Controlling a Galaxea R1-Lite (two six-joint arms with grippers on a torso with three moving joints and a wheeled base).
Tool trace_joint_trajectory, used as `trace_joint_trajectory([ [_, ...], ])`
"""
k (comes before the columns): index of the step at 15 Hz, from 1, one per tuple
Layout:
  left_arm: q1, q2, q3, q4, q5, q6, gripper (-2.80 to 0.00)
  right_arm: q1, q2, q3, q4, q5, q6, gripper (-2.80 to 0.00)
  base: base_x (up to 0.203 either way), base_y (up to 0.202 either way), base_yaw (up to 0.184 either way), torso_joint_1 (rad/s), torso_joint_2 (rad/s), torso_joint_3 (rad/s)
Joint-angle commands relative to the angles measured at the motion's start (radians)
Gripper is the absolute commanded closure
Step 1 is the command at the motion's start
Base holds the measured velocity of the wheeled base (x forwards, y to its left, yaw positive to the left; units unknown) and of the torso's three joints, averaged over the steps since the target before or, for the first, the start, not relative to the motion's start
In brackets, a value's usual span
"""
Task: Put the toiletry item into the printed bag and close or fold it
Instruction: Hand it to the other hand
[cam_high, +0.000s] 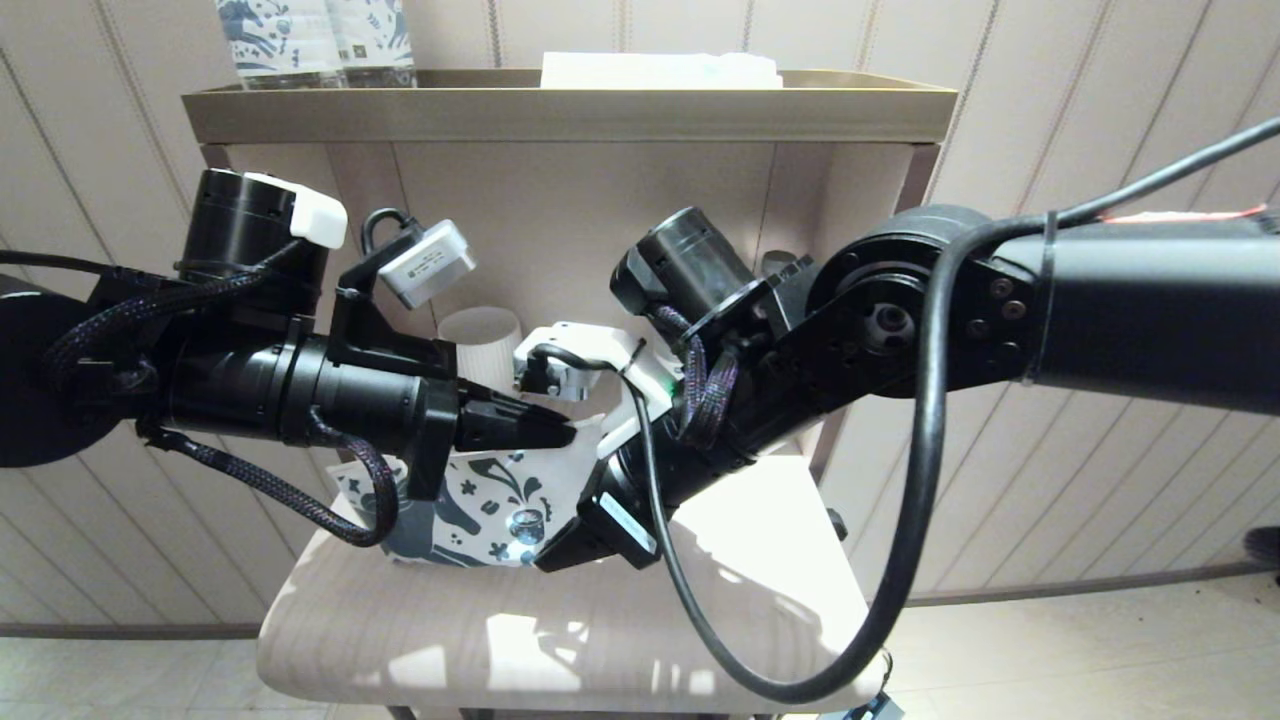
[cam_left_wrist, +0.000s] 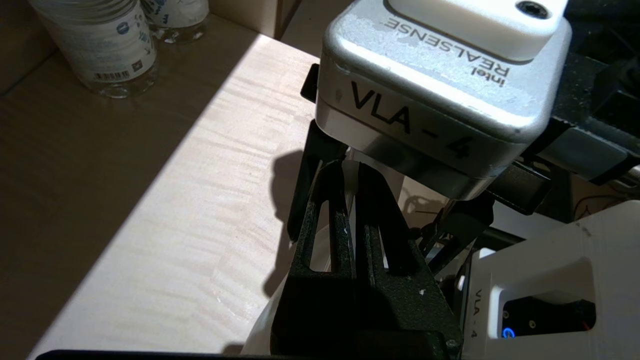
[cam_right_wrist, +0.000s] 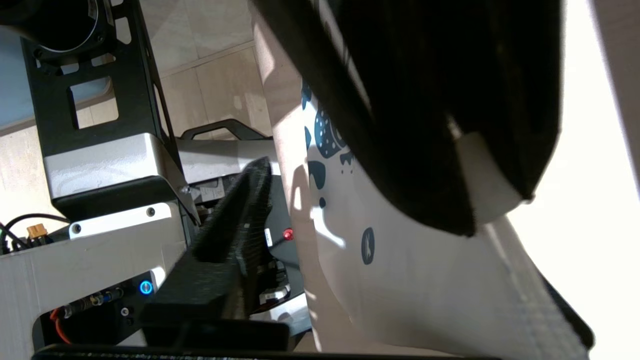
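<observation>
The printed bag (cam_high: 490, 510), white with dark blue shapes, hangs upright just above the beige table top. My left gripper (cam_high: 565, 435) is shut on its upper edge, and a thin white sheet shows between the pressed fingers (cam_left_wrist: 340, 220) in the left wrist view. My right gripper (cam_high: 575, 545) sits low at the bag's right side. It is open, and the bag (cam_right_wrist: 400, 270) runs between its spread fingers (cam_right_wrist: 240, 215). The toiletry item is hidden.
A beige wood-grain table top lies under both arms. Behind it a white ribbed cup (cam_high: 485, 340) stands under a brown shelf (cam_high: 570, 110), which carries printed water bottles (cam_high: 310, 40) and a white box (cam_high: 660, 70). The bottles (cam_left_wrist: 105, 50) also show in the left wrist view.
</observation>
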Motion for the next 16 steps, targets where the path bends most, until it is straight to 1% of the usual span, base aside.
trace_joint_trajectory([
  [1,0.0,-0.002,0.0,0.002,-0.005,0.0,0.0,0.0,0.004,-0.001,0.001,0.004,-0.003,-2.8,0.0,0.0,0.0,0.0,0.0,0.0],
  [5,0.0,0.002,-0.006,0.002,-0.031,-0.004,0.0,0.0,0.026,-0.037,0.003,0.02,-0.004,-2.8,0.0,0.0,0.0,0.0,0.0,0.0],
  [16,0.0,0.005,0.012,0.004,-0.035,0.003,0.0,-0.004,0.027,-0.043,0.02,0.018,-0.057,-2.8,0.0,0.0,0.0,0.0,0.0,0.0],
])
